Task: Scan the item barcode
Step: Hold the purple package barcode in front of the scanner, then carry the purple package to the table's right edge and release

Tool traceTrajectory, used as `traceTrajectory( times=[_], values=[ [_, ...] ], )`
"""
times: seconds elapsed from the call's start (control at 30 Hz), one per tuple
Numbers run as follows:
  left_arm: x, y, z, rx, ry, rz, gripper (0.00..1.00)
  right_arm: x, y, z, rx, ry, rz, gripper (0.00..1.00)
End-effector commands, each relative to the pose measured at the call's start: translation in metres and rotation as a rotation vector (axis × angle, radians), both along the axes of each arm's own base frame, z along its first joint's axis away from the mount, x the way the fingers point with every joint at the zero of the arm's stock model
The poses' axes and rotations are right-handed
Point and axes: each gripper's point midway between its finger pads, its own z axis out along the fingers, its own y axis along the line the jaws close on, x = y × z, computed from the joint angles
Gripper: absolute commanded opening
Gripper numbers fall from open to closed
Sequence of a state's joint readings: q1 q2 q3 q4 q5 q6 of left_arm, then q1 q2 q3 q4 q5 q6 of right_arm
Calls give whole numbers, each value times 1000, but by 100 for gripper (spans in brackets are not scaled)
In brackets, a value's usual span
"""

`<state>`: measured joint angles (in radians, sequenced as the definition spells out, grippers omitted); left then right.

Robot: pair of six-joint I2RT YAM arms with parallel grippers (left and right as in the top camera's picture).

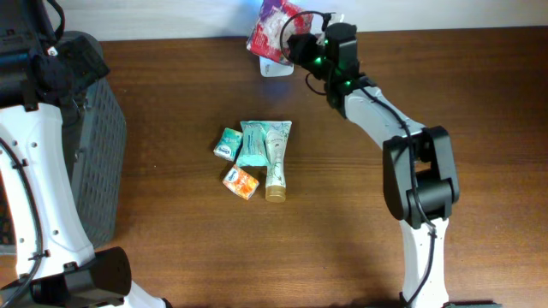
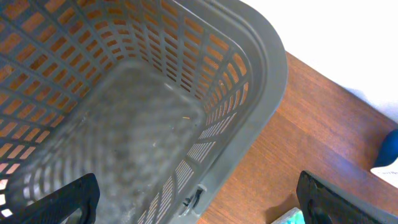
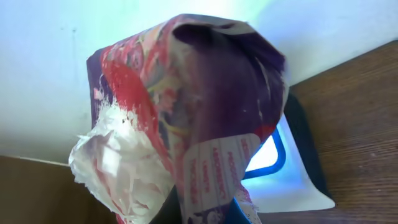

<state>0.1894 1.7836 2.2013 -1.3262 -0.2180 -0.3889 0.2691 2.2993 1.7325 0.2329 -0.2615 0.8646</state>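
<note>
Packet (image 3: pixel 186 106) clenched in my right tool (image 1: pixel 294 41) above scanner (image 3: pixel 305 186); I'd rotate slowly until barcode faces the glow.

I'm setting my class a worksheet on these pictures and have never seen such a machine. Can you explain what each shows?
Two white robot arms stand at a wooden table. One picture looks down from above; the others come from a camera on each wrist. The right arm holds a crumpled red-and-purple packet in shut jaws by a glowing scanner. The left arm, jaws open and empty, hangs above a grey basket. Mid-table lie a tube, a teal pouch, a small teal packet and an orange packet.
</note>
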Motion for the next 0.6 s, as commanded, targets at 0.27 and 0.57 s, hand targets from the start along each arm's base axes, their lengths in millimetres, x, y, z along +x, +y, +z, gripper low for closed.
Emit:
traceTrajectory(
  times=[0.27,0.57],
  values=[
    [-4,2,10,7,-28,13,99,19,-132,80,10,-113,-127,4],
    [-4,2,10,7,-28,13,99,-64,-426,4,56,325,-605,4]
  ],
)
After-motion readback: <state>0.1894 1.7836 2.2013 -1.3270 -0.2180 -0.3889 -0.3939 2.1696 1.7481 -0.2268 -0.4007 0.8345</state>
